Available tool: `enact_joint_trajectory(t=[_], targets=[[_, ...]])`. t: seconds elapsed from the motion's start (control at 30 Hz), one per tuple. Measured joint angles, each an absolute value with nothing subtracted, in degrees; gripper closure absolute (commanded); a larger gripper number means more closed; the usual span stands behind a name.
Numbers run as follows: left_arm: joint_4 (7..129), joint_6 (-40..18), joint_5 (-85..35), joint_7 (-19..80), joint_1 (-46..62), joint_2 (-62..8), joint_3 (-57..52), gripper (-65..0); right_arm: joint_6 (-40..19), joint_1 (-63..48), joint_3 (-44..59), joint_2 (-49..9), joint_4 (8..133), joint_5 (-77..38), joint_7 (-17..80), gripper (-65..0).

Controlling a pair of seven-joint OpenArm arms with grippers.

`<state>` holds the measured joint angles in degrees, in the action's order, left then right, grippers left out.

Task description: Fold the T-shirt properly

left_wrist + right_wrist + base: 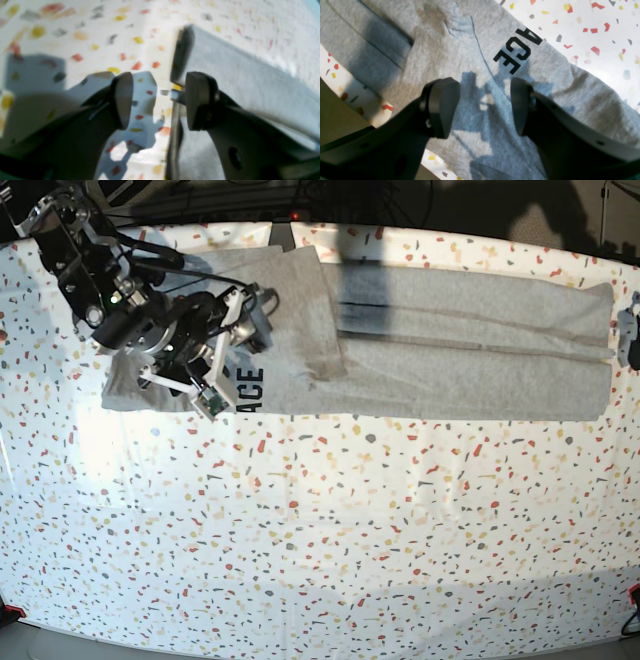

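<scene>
Table: speckled terrazzo table (320, 530) is lying bare along the near side.
T-shirt: grey T-shirt (470, 345) is lying as a long folded band across the far side, black "ACE" lettering showing at one end.
Right gripper: right gripper (483, 106) is hovering over that lettered end, jaws wide, gripping nothing.
Left gripper: left gripper (158, 100) is gaping beside the band's other end, empty.
Hidden: right arm is covering the shirt's end in the base view.
Blur: left wrist view is smearing the cloth edge.

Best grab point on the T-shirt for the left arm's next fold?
The T-shirt lies folded into a long band. Probably grip its short end, coming from the bare table beyond it: the left end effector hangs open beside that layered edge.
</scene>
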<state>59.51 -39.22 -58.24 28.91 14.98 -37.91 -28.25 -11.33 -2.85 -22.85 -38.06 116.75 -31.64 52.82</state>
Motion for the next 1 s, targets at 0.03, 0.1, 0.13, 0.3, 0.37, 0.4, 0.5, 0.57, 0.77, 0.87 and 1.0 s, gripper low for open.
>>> enact_joint_trajectory(t=[0.03,0.1,0.13,0.3,0.37,0.4,0.5,0.57,0.77,0.87,1.0], targets=[[58.5,-39.3,-58.3,28.9,14.6,-37.7,-28.3,-33.0,-11.3,-2.9,-22.9,-38.1,116.7,-31.6,52.8,-36.2],[57.0,-39.2,-58.2,28.8,13.9,-36.6,-28.4,-33.0,-11.3,-2.9,-22.9,-38.1,116.7,-31.6,52.8,-36.2],[56.6,-39.2,-58.4,28.8,13.6,-35.7,-28.4,-33.0,-11.3,-2.9,-22.9,-38.1,116.7,-31.6,52.8,-36.2],[56.2,-39.5,-58.5,31.6,11.5,-31.9,-28.4,-33.0,-11.3,-2.9,-22.9,-38.1,116.7,-31.8,52.8,-36.2],[56.2,-39.5,-57.3,31.7,10.2,-31.0,-28.5,-33.0,-11.3,-2.9,-22.9,-38.1,116.7,-31.8,52.9,-36.2],[56.2,-39.5,-57.2,31.7,10.1,-30.6,-28.5,-33.0,-11.3,-2.9,-22.9,-38.1,116.7,-31.8,52.9,-36.2],[56.2,-39.6,-57.3,31.6,10.0,-30.2,-28.5,-33.0,-11.3,-2.9,-22.9,-38.1,116.7,-31.8,52.9,-36.2],[56.2,-39.6,-57.3,31.5,10.0,-30.2,-28.5,-33.0,-11.3,-2.9,-22.9,-38.1,116.7,-31.8,53.0,-36.2],[56.2,-39.2,-63.1,33.3,9.7,-30.7,-28.4,-33.0,-11.3,-2.9,-22.9,-38.1,116.7,-31.8,52.9,-36.2],[56.2,-39.3,-65.3,36.9,9.5,-31.9,-28.4,-33.0,-11.3,-2.9,-22.9,-38.1,116.7,-31.8,52.9,-36.2],[56.2,-39.3,-65.1,38.6,9.7,-30.9,-28.5,-33.0,-11.3,-2.9,-22.9,-38.1,116.7,-31.8,52.9,-36.2]])
